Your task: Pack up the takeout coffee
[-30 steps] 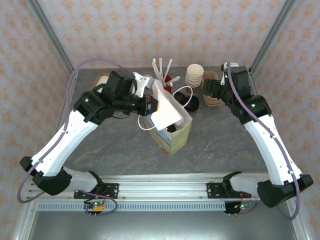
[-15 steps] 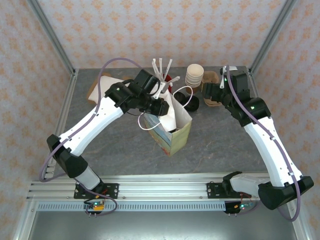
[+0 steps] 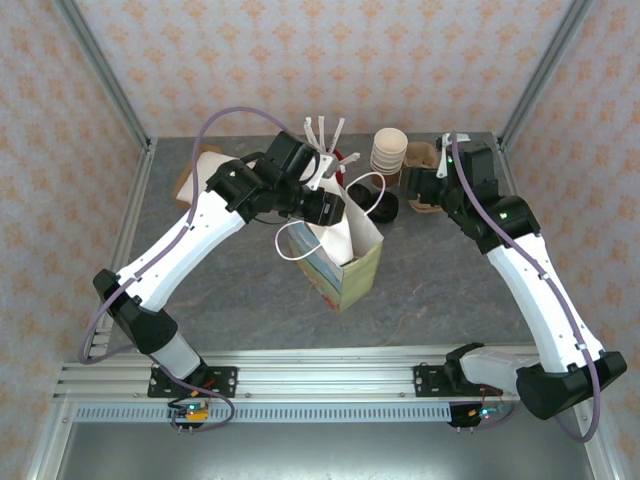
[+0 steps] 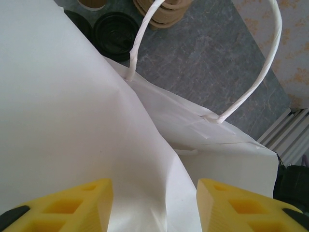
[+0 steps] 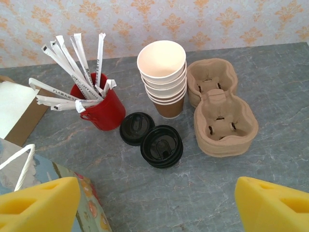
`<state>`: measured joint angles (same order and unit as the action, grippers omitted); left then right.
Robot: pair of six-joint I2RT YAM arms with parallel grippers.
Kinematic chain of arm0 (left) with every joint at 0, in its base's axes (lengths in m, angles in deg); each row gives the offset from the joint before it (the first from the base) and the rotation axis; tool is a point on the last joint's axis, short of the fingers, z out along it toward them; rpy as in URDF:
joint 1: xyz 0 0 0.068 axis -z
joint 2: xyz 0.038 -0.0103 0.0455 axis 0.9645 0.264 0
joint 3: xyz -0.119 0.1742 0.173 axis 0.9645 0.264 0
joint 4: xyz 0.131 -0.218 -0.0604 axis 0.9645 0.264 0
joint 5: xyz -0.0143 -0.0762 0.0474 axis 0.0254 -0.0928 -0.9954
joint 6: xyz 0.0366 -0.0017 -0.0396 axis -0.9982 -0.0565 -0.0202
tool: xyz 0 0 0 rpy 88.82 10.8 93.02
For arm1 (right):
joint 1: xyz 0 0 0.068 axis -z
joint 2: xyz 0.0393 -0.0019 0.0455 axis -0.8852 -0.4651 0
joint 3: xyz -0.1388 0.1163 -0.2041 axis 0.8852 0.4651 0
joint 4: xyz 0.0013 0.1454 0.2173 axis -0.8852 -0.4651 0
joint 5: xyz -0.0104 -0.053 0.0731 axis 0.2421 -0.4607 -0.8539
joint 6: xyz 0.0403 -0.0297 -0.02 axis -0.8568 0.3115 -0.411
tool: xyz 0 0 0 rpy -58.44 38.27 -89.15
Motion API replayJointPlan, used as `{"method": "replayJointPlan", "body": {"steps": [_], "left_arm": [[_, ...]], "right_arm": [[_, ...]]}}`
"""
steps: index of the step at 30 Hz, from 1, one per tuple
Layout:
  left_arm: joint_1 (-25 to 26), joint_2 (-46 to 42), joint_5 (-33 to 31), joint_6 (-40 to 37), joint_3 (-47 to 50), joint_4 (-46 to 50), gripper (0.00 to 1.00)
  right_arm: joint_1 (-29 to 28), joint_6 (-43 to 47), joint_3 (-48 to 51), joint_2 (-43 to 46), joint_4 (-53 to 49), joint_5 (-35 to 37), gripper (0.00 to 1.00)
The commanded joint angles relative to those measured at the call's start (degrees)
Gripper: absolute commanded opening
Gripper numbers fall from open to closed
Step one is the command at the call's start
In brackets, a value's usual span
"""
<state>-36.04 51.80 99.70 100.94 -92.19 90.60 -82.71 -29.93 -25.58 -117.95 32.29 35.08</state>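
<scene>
**Top and wrist views, with the bag (image 3: pixel 362 280) as reference.** The bag stands upright at mid-tabletop (image 3: pixel 450 290), mouth up. The left pincer (image 4: pixel 154 195) hangs over the bag's far rim with its fingers apart. A separate white paper item lies slack between them, not pinched, and one handle (image 4: pixel 251 72) loops just beyond.

The right pincer (image 5: pixel 157 198) hovers beyond the bag to its right, fingers wide apart on nothing. Before it lie the lids (image 5: pixel 161 145), the lidless cups (image 5: pixel 163 77), the straw cup (image 5: pixel 101 108) and the carriers (image 5: pixel 219 113).

A dark patch (image 3: pixel 346 262) low in the bag's mouth may be the coffee's lid, but it is too small to tell.

Likely hazards:
- The unheld paper item may sag across the bag's mouth.
- A finger catching the handle or wall on withdrawal could drag or tip the bag, spilling any cup inside.
- The right pincer, lowered carelessly, could scatter the lids.
</scene>
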Motion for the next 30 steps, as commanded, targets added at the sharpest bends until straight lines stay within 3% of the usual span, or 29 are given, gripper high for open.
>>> {"method": "replayJointPlan", "body": {"steps": [1, 14, 23, 27, 30], "left_arm": [[0.5, -1.0, -1.5, -1.8, -1.3, -1.5, 0.51], [0.5, 9.4, 5.4, -2.6, -5.9, 0.0, 0.36], [0.9, 9.6, 4.7, -4.5, -6.7, 3.4, 0.39], [0.9, 6.2, 7.2, -5.4, -8.0, 0.9, 0.45], [0.7, 2.7, 5.2, -6.9, -8.0, -0.9, 0.5]], "right_arm": [[0.1, -0.9, 0.9, 0.7, 2.5, -1.1, 0.84], [0.1, -0.5, 0.4, -0.2, 2.1, -1.6, 0.84], [0.2, -0.5, 0.5, -1.8, 2.7, -2.0, 0.84], [0.1, -0.6, -0.2, -1.8, 2.5, -2.2, 0.84], [0.1, -0.5, -0.3, -1.3, 2.3, -1.6, 0.84]]}}
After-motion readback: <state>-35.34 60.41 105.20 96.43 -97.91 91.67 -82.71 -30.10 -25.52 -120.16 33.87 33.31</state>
